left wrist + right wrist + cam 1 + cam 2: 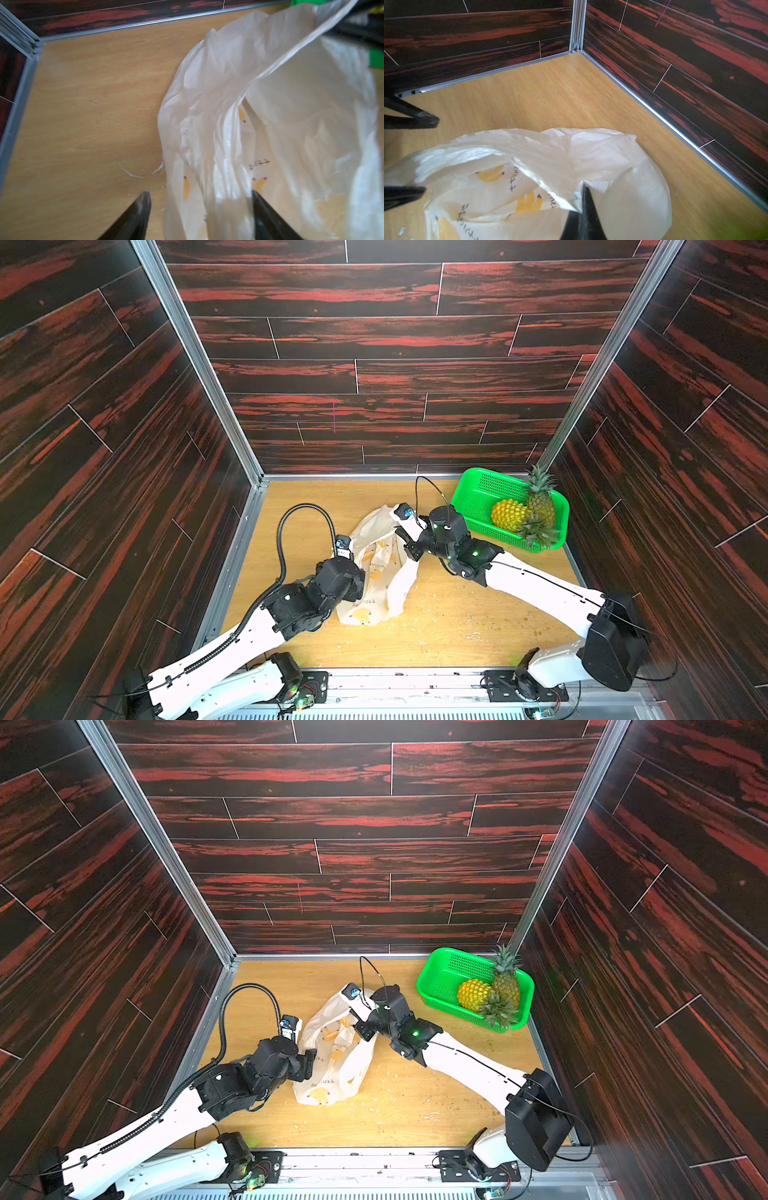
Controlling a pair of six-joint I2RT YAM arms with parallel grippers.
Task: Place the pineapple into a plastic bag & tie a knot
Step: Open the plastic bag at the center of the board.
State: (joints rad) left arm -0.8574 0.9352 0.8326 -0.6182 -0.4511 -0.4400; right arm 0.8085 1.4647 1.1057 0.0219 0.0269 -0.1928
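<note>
Nearest me, my left gripper [200,192] stands released, its black fingers [143,207] spread either side of a loose fold of the plastic bag [386,580], which lies crumpled on the wooden table [457,626] between the two arms. Just beyond, my right gripper [584,188] is clenched on the bag's rim, that edge lifted and the mouth gaping. Farthest off, in the back right corner, the green basket [461,493] holds a pineapple lying on its side [509,514] and an upright pineapple [540,502].
</note>
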